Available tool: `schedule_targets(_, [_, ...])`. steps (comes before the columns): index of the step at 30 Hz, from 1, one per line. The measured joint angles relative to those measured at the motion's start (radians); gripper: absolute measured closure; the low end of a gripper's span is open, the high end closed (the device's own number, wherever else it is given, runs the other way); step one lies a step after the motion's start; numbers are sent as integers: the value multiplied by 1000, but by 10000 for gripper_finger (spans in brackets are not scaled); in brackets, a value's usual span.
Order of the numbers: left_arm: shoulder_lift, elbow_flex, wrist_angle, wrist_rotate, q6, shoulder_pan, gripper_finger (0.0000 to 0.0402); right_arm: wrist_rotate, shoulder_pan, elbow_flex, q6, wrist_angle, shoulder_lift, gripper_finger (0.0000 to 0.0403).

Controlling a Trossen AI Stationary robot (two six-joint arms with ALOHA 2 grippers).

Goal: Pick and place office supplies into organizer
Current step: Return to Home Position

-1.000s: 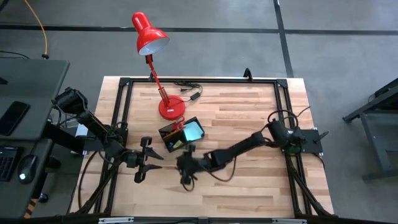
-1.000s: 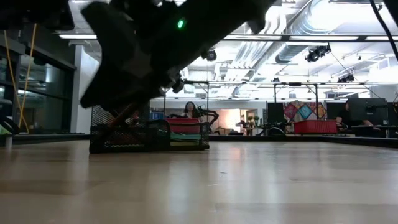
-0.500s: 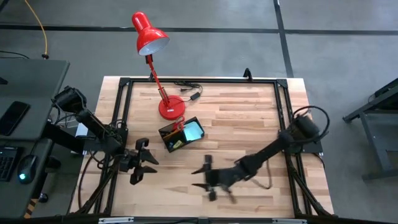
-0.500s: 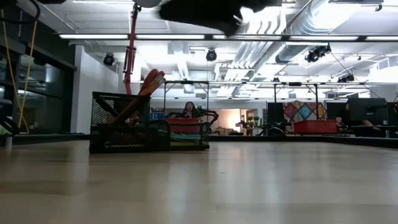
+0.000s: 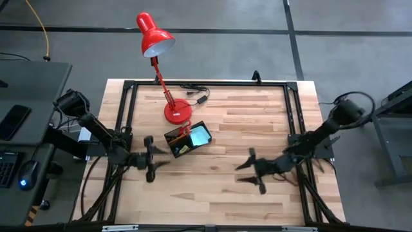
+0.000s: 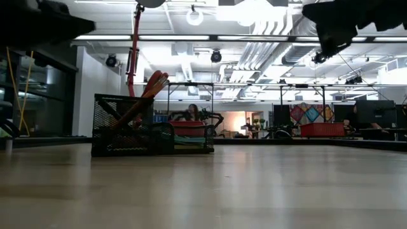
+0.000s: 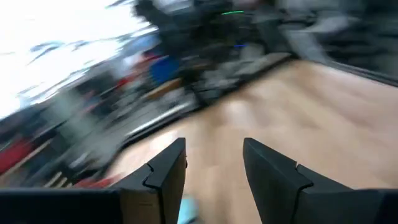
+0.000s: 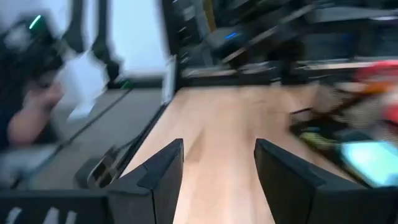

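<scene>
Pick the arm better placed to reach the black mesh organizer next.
Left. The left end effector, open, hovers beside the black mesh organizer; the right end effector, also open, sits much farther away.

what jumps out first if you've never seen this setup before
The red desk lamp catches the eye first, its base toward the back of the wooden table and its head leaning out past the edge. Just in front of the base sits the black organizer with a teal sticky-note pad inside. The left claw hangs open beside it, and the right claw hangs open over bare wood on the other side.
</scene>
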Motion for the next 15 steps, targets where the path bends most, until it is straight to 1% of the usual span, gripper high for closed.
schedule_targets(1, [2,0,-27,75,11,0,250,37,6,-22,28,-4,-39,214])
schedule_targets(2, [3,0,-28,122,2,0,250,67,9,-46,91,-19,-80,214])
schedule_targets(3, [1,0,-13,146,-8,-1,250,80,9,-68,118,-27,-111,214])
schedule_targets(5, [0,1,-3,145,-8,-1,250,55,14,-107,84,-32,-163,214])
schedule_targets(7, [1,-10,-2,113,-8,1,250,49,25,-144,34,-30,-216,214])
schedule_targets(10, [1,-48,2,89,-36,0,250,130,47,-205,-20,-30,-296,214])
schedule_targets(12, [1,-83,34,86,-64,0,250,150,70,-235,-57,-27,-348,214])
schedule_targets(14, [0,-85,24,104,-77,1,250,160,94,-256,-90,-25,-400,214])
schedule_targets(15, [0,-85,22,107,-78,1,250,183,104,-261,-97,-24,-422,214])
